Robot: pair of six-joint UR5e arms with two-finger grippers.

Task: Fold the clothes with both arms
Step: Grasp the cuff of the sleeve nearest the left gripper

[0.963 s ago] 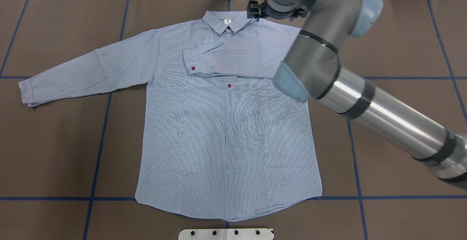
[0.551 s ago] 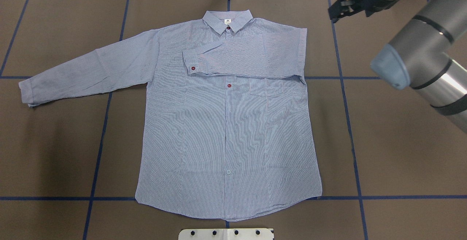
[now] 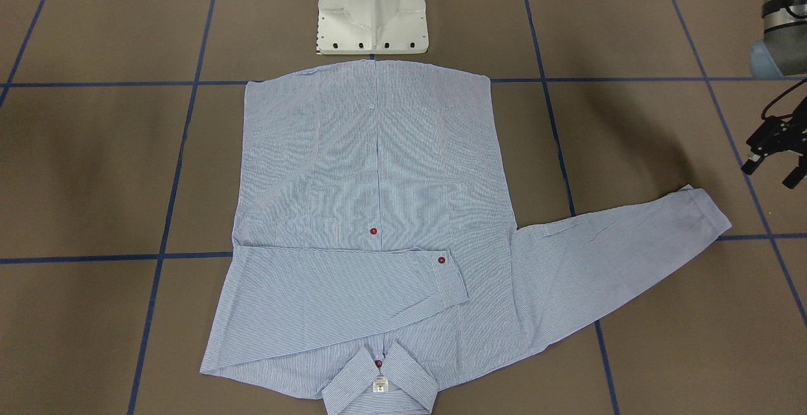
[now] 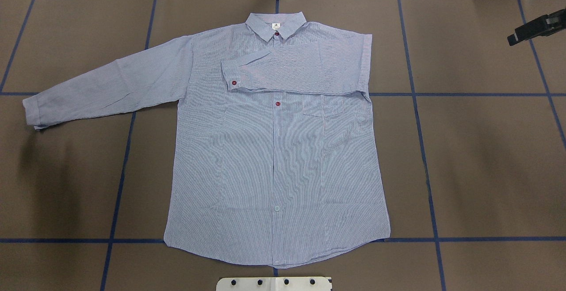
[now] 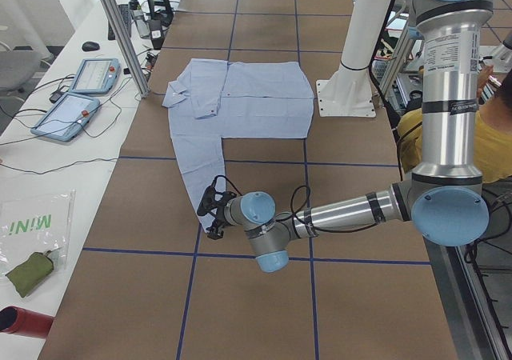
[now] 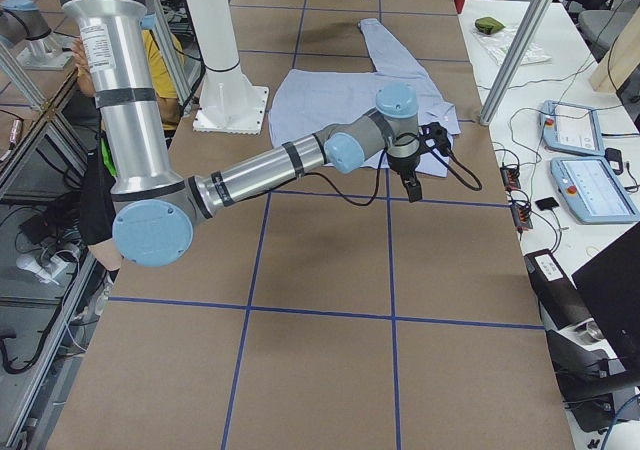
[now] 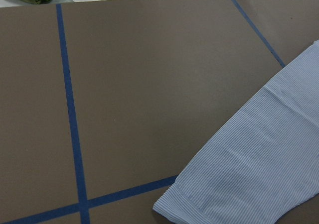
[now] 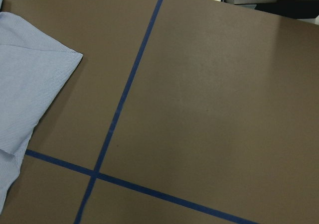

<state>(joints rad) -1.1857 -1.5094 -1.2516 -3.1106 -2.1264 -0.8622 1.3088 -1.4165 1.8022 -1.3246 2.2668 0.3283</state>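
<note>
While the shirt (image 4: 274,162) lay flat: it was face up and buttoned on the brown surface (image 4: 486,149), and neither gripper held any cloth.
Folded sleeve (image 4: 300,67): it lay across the shirt's chest, just below the collar (image 4: 276,24), with its end short of the far shoulder.
Spread sleeve (image 4: 106,83): it stretched out from the shirt's other shoulder, and its cuff (image 4: 33,112) was the shirt's outermost point.
Left gripper (image 3: 770,172): its fingers were spread and it hung just off the cuff, above the surface and touching no cloth.
Right gripper (image 4: 533,29): it was well clear of the shirt on the folded-sleeve side. It was seen edge-on, but its fingers were spread.
Step, as judged: the spread sleeve looked next to be folded, starting from the cuff.
Risk, missed pinch: the cuff lay thin and flat, so a shallow descent could have closed on air, and a deep one could have scraped the surface covering.
Risk, dragged body: nothing pinned the shirt, so a low pull on the cuff could have slid the whole shirt or skewed its shoulder.
Risk, spoiled fold: a sleeve carried too low across the chest could have caught the folded sleeve's end and flipped it open.
Risk, crooked lay: light cloth could sag and bunch if released from too high above the shirt.
</note>
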